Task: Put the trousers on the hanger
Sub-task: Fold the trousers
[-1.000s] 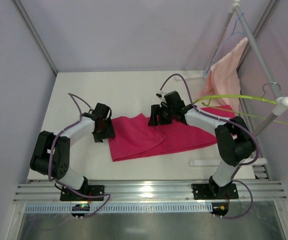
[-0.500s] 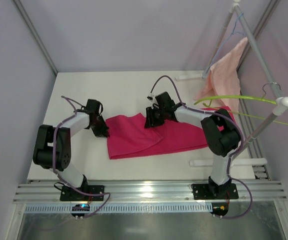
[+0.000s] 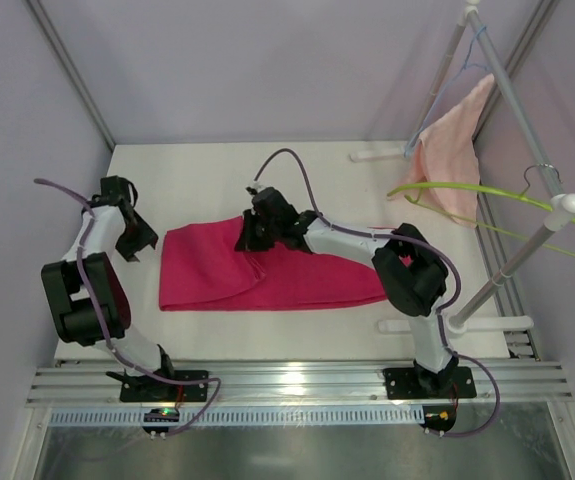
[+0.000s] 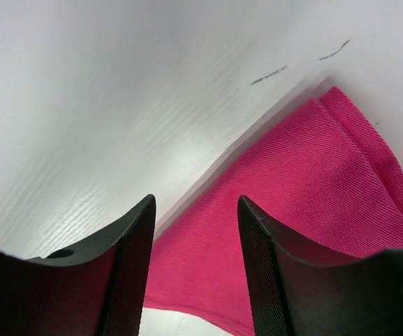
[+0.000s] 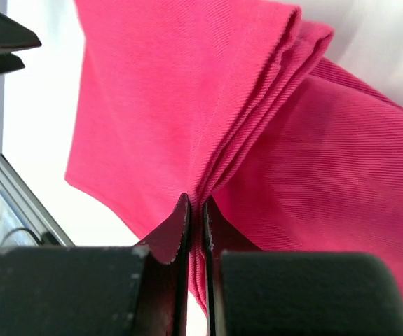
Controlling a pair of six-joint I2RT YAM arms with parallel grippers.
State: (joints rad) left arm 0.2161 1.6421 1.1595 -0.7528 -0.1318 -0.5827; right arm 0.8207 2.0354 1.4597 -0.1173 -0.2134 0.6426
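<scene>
My right gripper [image 5: 195,210] clamped on a fold of the trousers [image 3: 297,282], my left gripper [image 4: 195,208] parted, empty, just off their left edge, hanger [image 3: 447,188] well to their right

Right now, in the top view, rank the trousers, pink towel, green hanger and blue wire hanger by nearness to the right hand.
1. trousers: mid-table, pinched in the right hand.
2. towel and green hanger: on the rack to the right; too close to call.
3. blue wire hanger: high at the rack's far end.
</scene>
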